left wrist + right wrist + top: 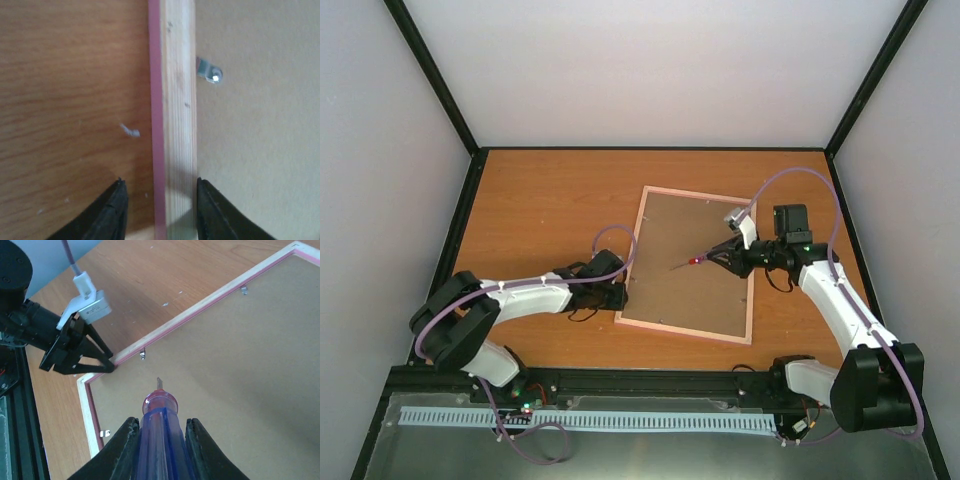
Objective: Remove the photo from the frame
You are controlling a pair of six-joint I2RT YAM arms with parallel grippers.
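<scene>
Your right end effector (162,424) pinches a purple-handled screwdriver (159,407) above the pink rectangular frame (685,300), lying brown hardboard back up on the wooden counter (540,200). Your left end effector (160,200) is spread astride its pale rail.

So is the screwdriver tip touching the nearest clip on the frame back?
Apart. Right wrist view shows bare board between the screwdriver tip and the clip by the frame rail.

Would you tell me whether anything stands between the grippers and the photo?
Yes. The frame lies face down, so its brown backing panel covers the photo, held by metal tabs at the rail. The right gripper holds a screwdriver above it.
</scene>
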